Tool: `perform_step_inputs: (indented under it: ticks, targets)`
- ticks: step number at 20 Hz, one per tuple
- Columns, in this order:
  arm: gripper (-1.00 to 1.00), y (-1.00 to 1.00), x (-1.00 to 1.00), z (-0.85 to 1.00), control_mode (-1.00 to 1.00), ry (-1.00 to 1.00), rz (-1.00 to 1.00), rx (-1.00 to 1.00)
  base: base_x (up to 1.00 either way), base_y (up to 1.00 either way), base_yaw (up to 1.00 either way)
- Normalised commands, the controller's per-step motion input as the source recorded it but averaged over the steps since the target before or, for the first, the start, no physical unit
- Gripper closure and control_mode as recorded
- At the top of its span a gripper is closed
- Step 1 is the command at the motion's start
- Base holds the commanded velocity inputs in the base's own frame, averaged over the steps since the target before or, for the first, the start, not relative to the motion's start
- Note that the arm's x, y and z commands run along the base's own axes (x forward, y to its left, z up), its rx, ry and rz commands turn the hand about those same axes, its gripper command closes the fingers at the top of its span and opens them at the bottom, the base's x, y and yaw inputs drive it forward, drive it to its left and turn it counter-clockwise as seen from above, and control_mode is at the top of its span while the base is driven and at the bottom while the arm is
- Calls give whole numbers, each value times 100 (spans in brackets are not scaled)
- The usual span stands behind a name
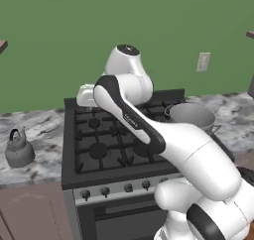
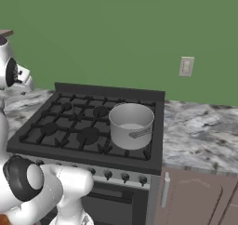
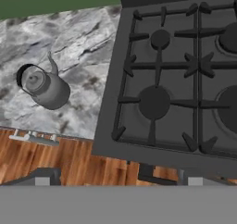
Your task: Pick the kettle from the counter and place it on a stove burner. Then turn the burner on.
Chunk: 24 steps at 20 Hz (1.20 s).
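Observation:
The kettle point(image 3: 44, 86), small, squat and dull grey with a thin dark handle, stands upright on the marble counter point(image 3: 78, 42) left of the black range; it is also at the far left point(image 1: 19, 150). My gripper point(image 3: 118, 179) hangs high above the range's front left corner, to the right of the kettle and well clear of it. Its fingertips point(image 3: 46, 176) stand wide apart with nothing between them, so it is open. The front left stove burner point(image 3: 154, 102) is a mid-sized black disc under the grates, also seen here point(image 1: 97, 150).
A large steel stockpot point(image 2: 131, 125) sits on the range's front right burner. A row of knobs point(image 1: 104, 190) runs along the range's front panel. A smaller burner point(image 3: 160, 39) lies behind the front left one. Marble counter point(image 2: 200, 131) continues right of the range.

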Motion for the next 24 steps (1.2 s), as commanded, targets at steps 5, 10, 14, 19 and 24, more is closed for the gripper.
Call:
perform_step_inputs:
  ticks: [5,10,14,19,24]
  targets:
    - [-100,62,-16,-8,-100,0,18,5,0,0,0]
    - [-100,66,-12,-6,-100,-1,20,0,0,0,0]
    - [-100,74,0,-11,-100,-4,19,0,0,0,0]
    - [-100,82,0,-18,-100,-6,14,0,0,0,0]
    - [-100,70,0,-18,-100,-6,10,0,0,0,0]
